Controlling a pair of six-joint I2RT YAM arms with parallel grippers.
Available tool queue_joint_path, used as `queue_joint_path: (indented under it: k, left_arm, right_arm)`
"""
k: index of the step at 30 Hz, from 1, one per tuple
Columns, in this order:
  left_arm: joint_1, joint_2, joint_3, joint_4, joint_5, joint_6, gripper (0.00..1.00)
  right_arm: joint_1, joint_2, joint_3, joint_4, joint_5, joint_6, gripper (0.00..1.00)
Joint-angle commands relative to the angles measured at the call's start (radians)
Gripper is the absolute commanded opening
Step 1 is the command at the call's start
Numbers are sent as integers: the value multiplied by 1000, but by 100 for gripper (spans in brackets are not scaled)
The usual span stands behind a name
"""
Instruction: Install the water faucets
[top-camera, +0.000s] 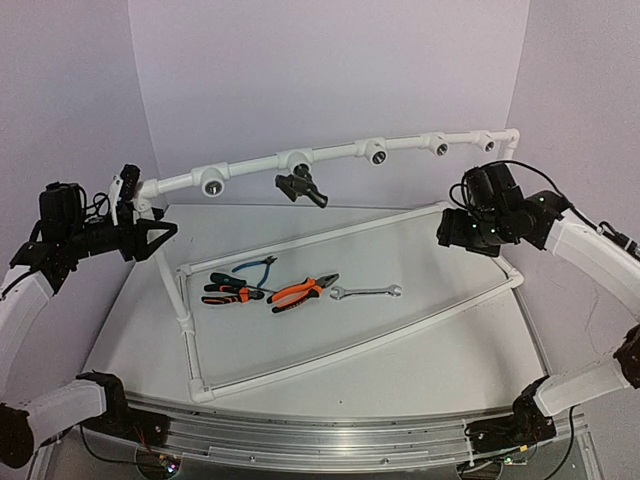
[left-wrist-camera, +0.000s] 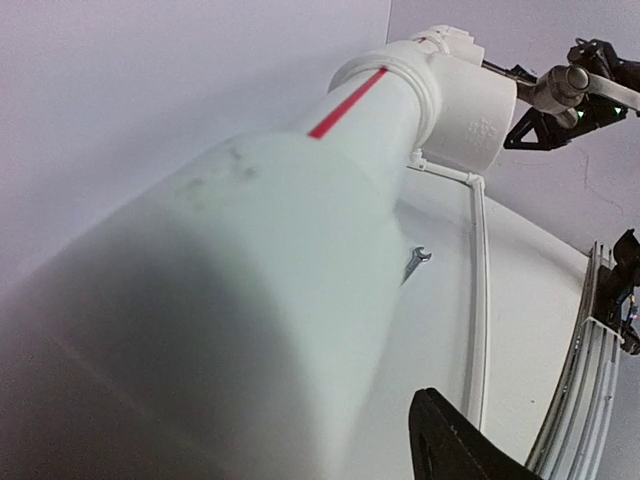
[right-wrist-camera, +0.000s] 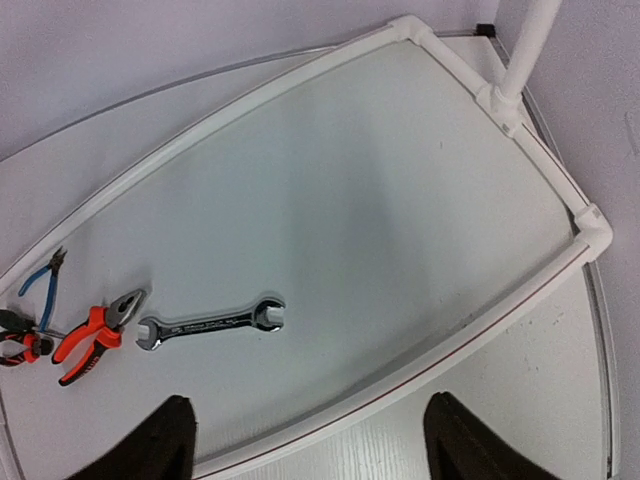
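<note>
The water faucet (top-camera: 300, 187), small and dark with a side lever, hangs from a tee fitting on the white top pipe rail (top-camera: 250, 170). In the left wrist view it shows far along the rail as a grey metal body (left-wrist-camera: 562, 85). My left gripper (top-camera: 165, 238) is open at the rail's left end beside the upright post. The pipe (left-wrist-camera: 300, 250) fills that wrist view, and only one finger (left-wrist-camera: 450, 450) shows. My right gripper (top-camera: 450, 232) (right-wrist-camera: 310, 445) hangs open over the frame's right side with nothing between its fingers. Neither gripper touches the faucet.
A silver wrench (top-camera: 366, 291) (right-wrist-camera: 210, 324), orange pliers (top-camera: 303, 292) (right-wrist-camera: 90, 340), black-handled pliers (top-camera: 232, 292) and blue cutters (top-camera: 255, 267) lie inside the white base frame (top-camera: 350, 345). Several open tee sockets (top-camera: 378, 155) line the rail to the right of the faucet.
</note>
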Motion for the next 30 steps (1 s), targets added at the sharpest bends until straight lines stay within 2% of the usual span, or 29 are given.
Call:
queue_joint_path:
  k: [1,4,8,13,16,19,23,26,30]
  left_arm:
    - [-14,-99,48,-81,-27,-58,76]
    - [0,-132,59,-130,-118,-135,78]
    - [84,-142,80,-232,-199,-183,78]
    - [106,-180,126,-296,-172,-176,80]
    - [115,-182,197,-338,-191,-171,81]
    - [149,-157,279,-356,-282,-254,81]
    - [222,-116,394,-331,-486,-450,81]
    - [236,-78,470,-337,-688,-544,81]
    - [238,-40,464,-324,-820,-626,81]
  right_arm:
    - [-126,-28,-67,-11,-158,64,98]
    - [-230,-19,-114,-12,-281,78,98]
    - [-397,-5,-166,-14,-446,103,98]
    - [-477,64,-165,-29,-533,104,98]
    - [-477,113,-140,-48,-510,125,98]
    - [-478,120,-129,-53,-461,148,98]
    - [-477,78,-132,-53,-379,149,98]
    - [-477,46,-135,-54,-322,138,98]
    - [-477,23,-139,-55,-275,139,98]
